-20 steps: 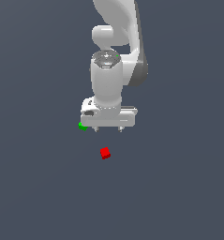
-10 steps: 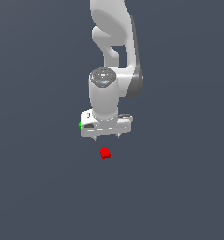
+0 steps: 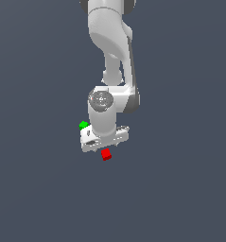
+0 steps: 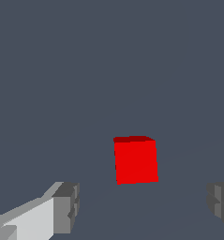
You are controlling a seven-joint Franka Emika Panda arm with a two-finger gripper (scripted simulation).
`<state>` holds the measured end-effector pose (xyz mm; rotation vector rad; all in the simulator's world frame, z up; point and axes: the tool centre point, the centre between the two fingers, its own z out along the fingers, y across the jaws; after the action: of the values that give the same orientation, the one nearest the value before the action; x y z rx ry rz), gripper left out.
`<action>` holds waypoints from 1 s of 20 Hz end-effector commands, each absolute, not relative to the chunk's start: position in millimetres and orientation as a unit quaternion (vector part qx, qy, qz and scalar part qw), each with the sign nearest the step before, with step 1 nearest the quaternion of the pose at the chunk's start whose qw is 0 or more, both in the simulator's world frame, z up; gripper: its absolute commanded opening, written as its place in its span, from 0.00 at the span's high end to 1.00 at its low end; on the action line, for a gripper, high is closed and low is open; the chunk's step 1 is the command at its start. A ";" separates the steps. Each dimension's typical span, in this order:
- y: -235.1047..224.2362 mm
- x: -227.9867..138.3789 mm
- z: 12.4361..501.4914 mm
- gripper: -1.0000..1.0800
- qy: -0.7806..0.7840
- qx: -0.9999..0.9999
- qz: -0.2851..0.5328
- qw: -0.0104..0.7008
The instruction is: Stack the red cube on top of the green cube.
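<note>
Wrist view: spread-fingered, empty end effector point(image 4: 141, 206) has descended toward the red cube point(image 4: 135, 161), nearly framing it; green cube point(image 3: 83, 125) waits beside the arm in the exterior view.

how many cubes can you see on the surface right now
2. The red cube lies just below the open pincer in the exterior view, not held. The green cube peeks out at the arm's edge on the exterior view's left. The arm could hide others.

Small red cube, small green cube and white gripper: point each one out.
Small red cube point(image 4: 136, 161): wrist view, on its front face.
Small green cube point(image 3: 83, 125): exterior view, on its visible top.
White gripper point(image 4: 141, 208): wrist view, midway between its fingertips.
</note>
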<state>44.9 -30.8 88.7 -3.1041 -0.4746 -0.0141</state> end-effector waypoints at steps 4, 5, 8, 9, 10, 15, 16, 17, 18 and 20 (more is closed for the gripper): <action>-32.6 50.3 72.9 0.04 -0.178 -0.984 -0.001 0.000; -32.7 50.9 71.5 0.04 -0.180 -0.984 0.000 0.000; -32.8 51.6 69.9 0.04 -0.183 -0.983 0.000 0.000; -32.8 50.8 70.5 0.04 -0.181 -0.984 0.000 0.000; -32.8 50.8 70.1 0.04 -0.181 -0.984 0.000 0.000; -32.6 50.7 57.5 0.04 -0.181 -0.983 0.000 0.000; -32.9 50.6 52.9 0.04 -0.181 -0.983 0.000 0.000; -32.8 50.5 47.6 0.04 -0.182 -0.983 0.000 0.000; -32.6 50.4 41.7 0.04 -0.182 -0.983 0.000 0.000; -32.6 50.2 31.5 0.04 -0.182 -0.983 0.000 0.000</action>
<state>50.5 -32.8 39.5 -3.0890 -0.5714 -0.0002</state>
